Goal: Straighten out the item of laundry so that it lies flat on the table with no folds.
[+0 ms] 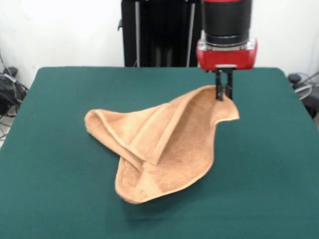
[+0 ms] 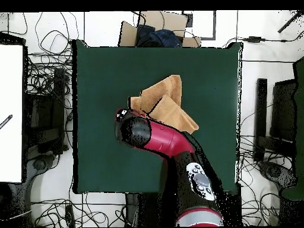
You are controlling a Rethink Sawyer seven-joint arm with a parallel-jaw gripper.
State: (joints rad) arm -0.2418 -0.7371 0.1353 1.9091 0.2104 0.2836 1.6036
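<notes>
The item of laundry (image 1: 164, 147) is a light orange-tan towel lying crumpled on the green table (image 1: 55, 149), with a long fold ridge across its middle. One corner is lifted at the upper right of the front view. My gripper (image 1: 224, 94) is shut on that raised corner, holding it above the table. In the overhead view the towel (image 2: 166, 104) shows just beyond the red and black arm head (image 2: 138, 132), which hides the gripper and the held corner.
Cables and equipment surround the table on the floor. A cardboard box (image 2: 155, 29) sits past the table's far edge in the overhead view. Green cloth (image 2: 101, 77) stretches wide on all sides of the towel.
</notes>
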